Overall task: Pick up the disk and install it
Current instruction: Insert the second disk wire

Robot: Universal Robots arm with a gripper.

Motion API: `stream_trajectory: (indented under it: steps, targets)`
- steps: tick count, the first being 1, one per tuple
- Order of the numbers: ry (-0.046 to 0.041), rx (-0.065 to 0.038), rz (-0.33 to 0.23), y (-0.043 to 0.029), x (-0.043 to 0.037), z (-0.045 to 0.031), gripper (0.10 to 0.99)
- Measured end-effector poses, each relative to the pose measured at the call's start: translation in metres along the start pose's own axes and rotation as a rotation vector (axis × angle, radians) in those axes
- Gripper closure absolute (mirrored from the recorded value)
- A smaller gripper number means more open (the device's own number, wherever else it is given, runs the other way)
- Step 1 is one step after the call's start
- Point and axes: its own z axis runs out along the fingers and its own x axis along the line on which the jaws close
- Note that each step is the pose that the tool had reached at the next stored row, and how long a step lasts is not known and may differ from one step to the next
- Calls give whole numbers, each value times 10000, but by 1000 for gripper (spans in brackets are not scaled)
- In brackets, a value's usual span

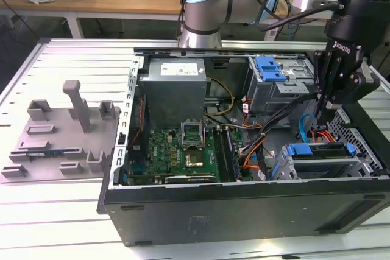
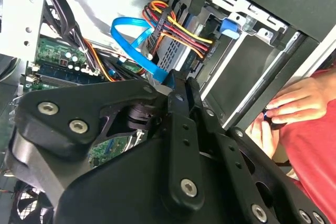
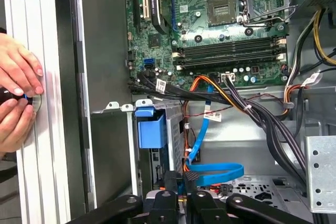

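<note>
**Colours inside the open case**

The case (image 1: 244,211) is black, the board (image 1: 177,150) green. The disk (image 1: 326,161) shows silver with a bright blue frame. A blue flat cable (image 3: 210,171) loops near orange, red and yellow wires (image 2: 178,30). The pincer (image 1: 332,105) is black. A sleeve (image 2: 310,145) is red; the tabletop (image 1: 61,223) is pale grey and ribbed.

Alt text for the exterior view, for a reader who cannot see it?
A black gripper hangs inside an open black computer case, just above the silver disk in its blue carrier frame seated in the drive bay. A green motherboard lies toward the exterior view's left.
</note>
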Motion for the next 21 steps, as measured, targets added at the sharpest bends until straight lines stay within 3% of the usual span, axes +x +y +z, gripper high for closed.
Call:
stream_trajectory:
  steps: [8, 11, 12, 13, 14, 21]
  targets:
    - [-8, 97, 25, 58, 1, 19, 925]
    - [-75, 293, 81, 58, 18, 34, 925]
    - [-190, 376, 108, 56, 44, 43, 925]
    - [-358, 385, 112, 53, 72, 51, 925]
    - [-588, 373, 116, 51, 108, 63, 925]
    - [-1432, 374, 134, 40, 250, 105, 925]
